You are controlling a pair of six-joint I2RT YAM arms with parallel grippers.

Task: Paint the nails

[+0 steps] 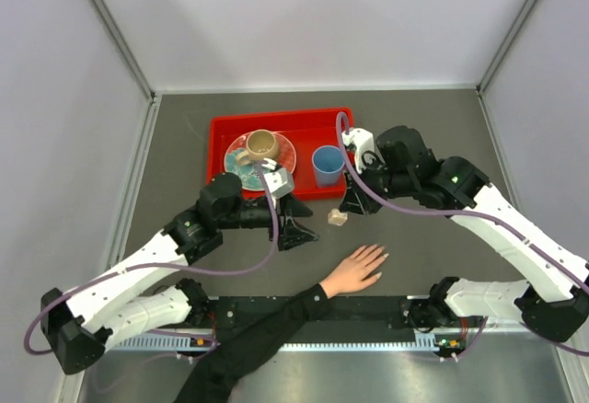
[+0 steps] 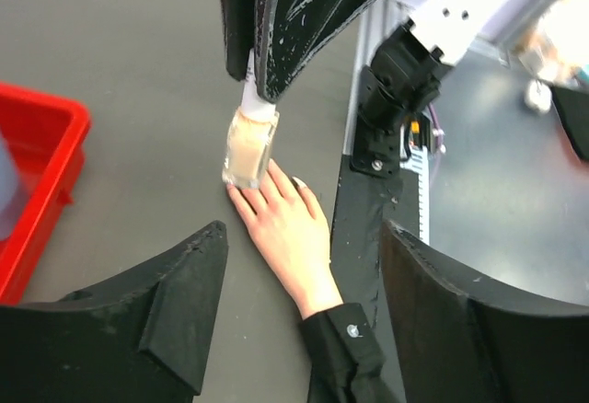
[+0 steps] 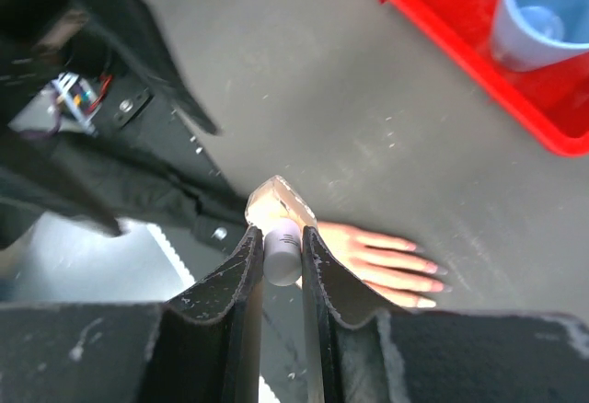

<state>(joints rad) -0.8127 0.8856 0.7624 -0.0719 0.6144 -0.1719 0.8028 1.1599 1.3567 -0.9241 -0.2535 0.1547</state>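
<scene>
Nails [image 3: 433, 270] tip a hand [image 1: 354, 270] lying flat on the tabletop [image 1: 442, 145], at 6 o'clock from the red tray [image 1: 216, 141]. Right fingers [image 3: 241, 274] pinch a polish bottle [image 2: 250, 150] by its white cap (at the hand's 11 o'clock); left fingers [image 2: 175, 302] stand wide, holding nothing.
</scene>
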